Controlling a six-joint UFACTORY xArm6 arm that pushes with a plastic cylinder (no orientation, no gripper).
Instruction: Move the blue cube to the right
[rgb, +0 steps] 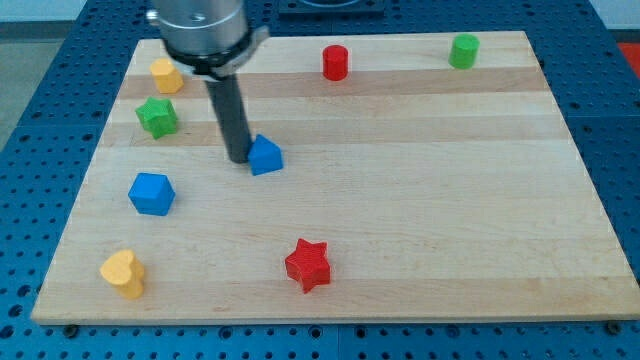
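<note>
Blue cube (152, 193) sits at the view's left of the counter (420, 230), a pale wooden board with lengthwise grain, lying on a blue perforated surface. My tip (238, 159) rests just left of a smaller blue block (266, 156), seemingly touching it, though contact is hard to confirm. The end effector is a plain dark rod holding nothing. Matte blocks lie scattered: green star (157, 117), red star (308, 264), yellow heart (123, 273), red cylinder (335, 62)
</note>
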